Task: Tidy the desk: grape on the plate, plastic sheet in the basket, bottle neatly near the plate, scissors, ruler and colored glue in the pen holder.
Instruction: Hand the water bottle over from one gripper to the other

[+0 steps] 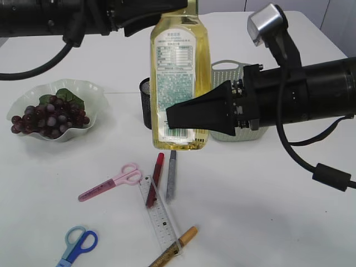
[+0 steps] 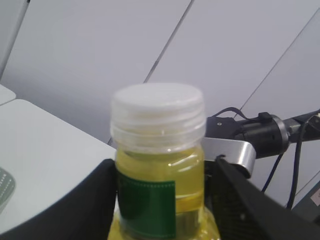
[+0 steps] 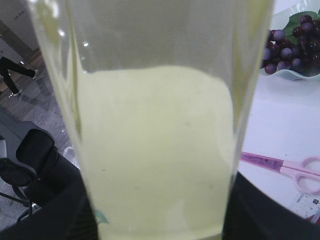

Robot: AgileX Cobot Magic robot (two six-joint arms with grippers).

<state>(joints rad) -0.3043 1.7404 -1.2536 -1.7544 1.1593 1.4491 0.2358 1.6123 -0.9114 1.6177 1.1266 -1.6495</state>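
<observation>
The bottle (image 1: 179, 78) of yellow liquid with a white cap hangs upright above the table's middle. My left gripper (image 1: 172, 16) reaches in from the upper left. In the left wrist view its fingers (image 2: 100, 200) are closing around the bottle (image 2: 157, 150) just under the neck. My right gripper (image 1: 178, 119) comes from the right and is shut on the lower body of the bottle (image 3: 155, 140). Grapes (image 1: 50, 117) lie on the wavy plate (image 1: 94, 92). Pink scissors (image 1: 111, 183), blue scissors (image 1: 78, 245), a clear ruler (image 1: 160, 214) and glue pens (image 1: 156, 178) lie in front. No plastic sheet shows.
The black mesh pen holder (image 1: 146, 103) stands right behind the bottle, and a pale basket (image 1: 228, 69) stands behind my right gripper. A grey pen (image 1: 172, 175) and an orange-tipped one (image 1: 173, 247) lie beside the ruler. The right arm's cable (image 1: 328, 175) droops over the table's right side.
</observation>
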